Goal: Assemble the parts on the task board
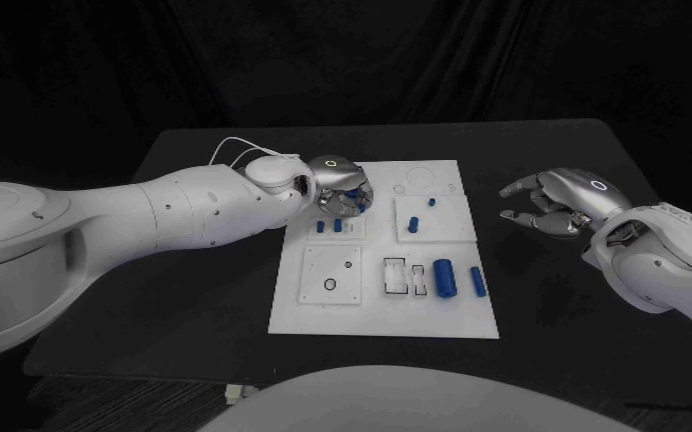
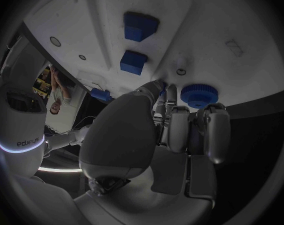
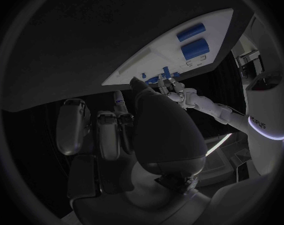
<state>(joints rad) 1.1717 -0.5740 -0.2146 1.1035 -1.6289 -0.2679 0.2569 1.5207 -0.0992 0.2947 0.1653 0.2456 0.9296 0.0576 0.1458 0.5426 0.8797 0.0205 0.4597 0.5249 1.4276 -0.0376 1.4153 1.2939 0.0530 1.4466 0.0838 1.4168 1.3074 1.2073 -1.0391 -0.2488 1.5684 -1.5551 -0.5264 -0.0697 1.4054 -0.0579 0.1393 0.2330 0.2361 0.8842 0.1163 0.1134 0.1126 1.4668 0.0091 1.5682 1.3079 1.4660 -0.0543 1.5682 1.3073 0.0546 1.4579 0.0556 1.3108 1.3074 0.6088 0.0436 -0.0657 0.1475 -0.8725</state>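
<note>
Your left hand (image 1: pixel 336 184) hovers over the board (image 1: pixel 433 317), upper left, fingers curled above small blue parts (image 1: pixel 329 224); whether it grips one cannot be told. Your right hand (image 1: pixel 560 202) waits beside the board, fingers apart, empty. Next, likely: seat a part squarely.

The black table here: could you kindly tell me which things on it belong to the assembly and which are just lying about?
Belong to the job:
- white rectangular task board
- small blue parts, e.g. the large blue cylinder
- left hand, over the board
- right hand, beside the board

Just lying about:
- nothing visible besides the black table itself
</note>
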